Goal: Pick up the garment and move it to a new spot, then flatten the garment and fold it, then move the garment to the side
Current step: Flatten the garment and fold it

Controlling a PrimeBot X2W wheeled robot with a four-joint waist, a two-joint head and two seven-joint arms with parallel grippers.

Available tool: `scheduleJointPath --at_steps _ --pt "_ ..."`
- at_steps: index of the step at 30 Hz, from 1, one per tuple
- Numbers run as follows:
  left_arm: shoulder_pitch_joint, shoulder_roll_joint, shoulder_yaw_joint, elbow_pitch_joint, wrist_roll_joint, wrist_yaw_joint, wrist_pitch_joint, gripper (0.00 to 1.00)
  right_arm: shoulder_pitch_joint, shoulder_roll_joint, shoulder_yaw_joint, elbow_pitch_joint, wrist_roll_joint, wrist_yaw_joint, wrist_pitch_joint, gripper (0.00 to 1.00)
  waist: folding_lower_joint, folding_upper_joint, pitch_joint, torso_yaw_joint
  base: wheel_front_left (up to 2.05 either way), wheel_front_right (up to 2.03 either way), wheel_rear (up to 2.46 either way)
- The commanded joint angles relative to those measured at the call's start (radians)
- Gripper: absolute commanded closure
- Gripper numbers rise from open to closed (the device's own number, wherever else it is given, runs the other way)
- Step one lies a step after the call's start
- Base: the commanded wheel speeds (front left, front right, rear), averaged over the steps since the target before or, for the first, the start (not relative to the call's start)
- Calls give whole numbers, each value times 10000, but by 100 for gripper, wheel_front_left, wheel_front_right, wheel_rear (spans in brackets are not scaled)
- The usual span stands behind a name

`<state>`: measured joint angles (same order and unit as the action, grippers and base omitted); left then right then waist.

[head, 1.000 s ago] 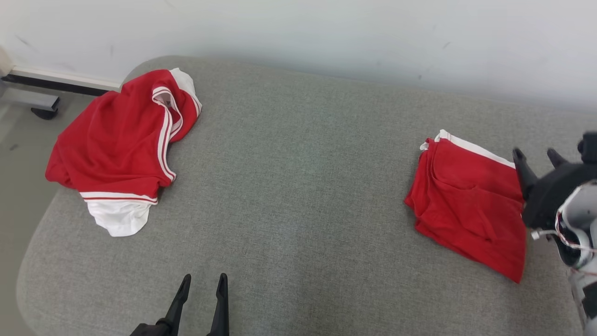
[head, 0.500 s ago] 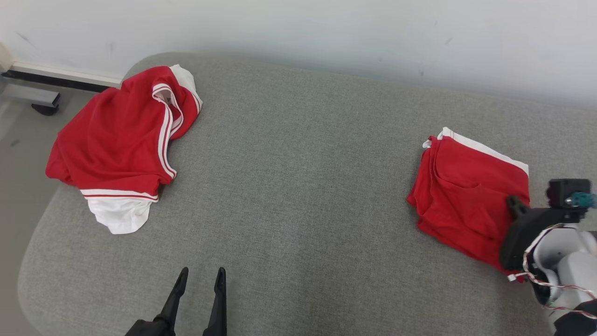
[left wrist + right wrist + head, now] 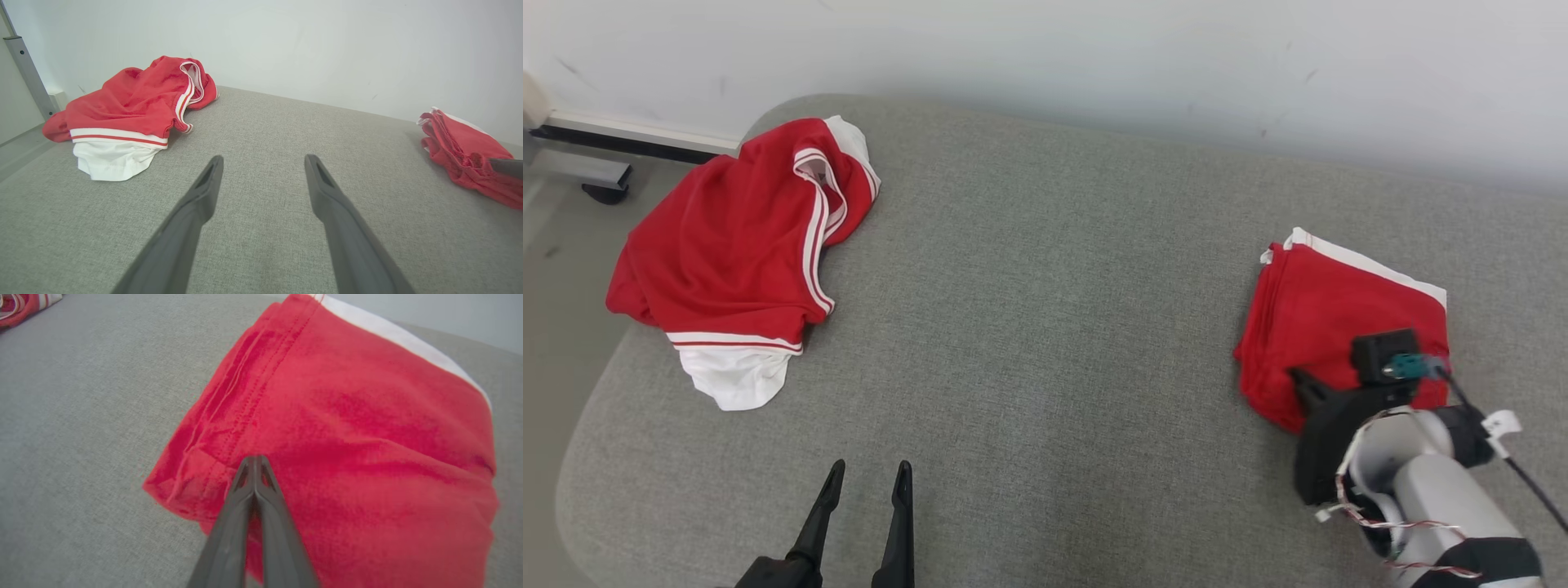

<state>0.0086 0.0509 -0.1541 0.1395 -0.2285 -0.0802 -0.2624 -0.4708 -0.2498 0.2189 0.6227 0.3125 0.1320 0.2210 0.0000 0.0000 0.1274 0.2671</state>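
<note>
— What lies on the grey padded surface (image 3: 1045,327)?
— A folded red garment (image 3: 1339,302), with a white strip along its far edge. Well to its left lies a crumpled red-and-white garment (image 3: 727,245).
— And the arms?
— The right end effector (image 3: 1300,378), closed, is at the folded garment's near edge. The left end effector (image 3: 869,467), fingers apart, hovers well to its left.

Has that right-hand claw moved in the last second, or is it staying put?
Yes. The right gripper has swung from beside the folded red garment's right edge to its near-left edge, down and leftward in the head view, and its fingers have closed.
</note>
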Motion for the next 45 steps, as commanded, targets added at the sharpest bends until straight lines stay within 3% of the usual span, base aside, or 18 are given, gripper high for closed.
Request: scheduleJointPath --at_steps 1,12,13,14,19,27,37,45 --pt "46 -9 20 -23 63 -32 -33 0 138 120 305 -142 165 -22 61 100 0 0 -4 -38 0 0 0" --pt "79 -9 13 116 -37 -24 -33 0 420 517 2774 -1436 1170 -22 -39 100 0 0 -176 -225 0 0 0" --pt "118 -9 29 122 -32 -11 -33 0 454 510 2890 -1600 1273 -22 -155 58 0 0 -224 -256 0 0 0" --pt "149 -9 34 118 -28 9 -35 0 504 493 2948 -1753 1349 -22 -274 0 0 0 -268 -289 0 0 0" --pt "356 -9 176 -41 75 85 -33 0 1045 529 2688 -2640 1672 -22 -1302 0 0 0 -655 -531 0 0 0" --pt "829 -8 639 -284 151 143 -33 0 2596 701 869 -3490 1057 -21 -3184 0 0 0 -1386 -1195 0 0 0" --pt "1121 -11 1271 -470 153 193 -33 0 4222 1212 -1263 -4319 326 -22 -4262 0 0 0 -1763 -2094 0 0 0" --pt "1034 -8 1925 -320 291 221 -33 0 4667 1025 -1936 -4040 82 -22 -4490 0 0 0 -1908 -2734 0 0 0"
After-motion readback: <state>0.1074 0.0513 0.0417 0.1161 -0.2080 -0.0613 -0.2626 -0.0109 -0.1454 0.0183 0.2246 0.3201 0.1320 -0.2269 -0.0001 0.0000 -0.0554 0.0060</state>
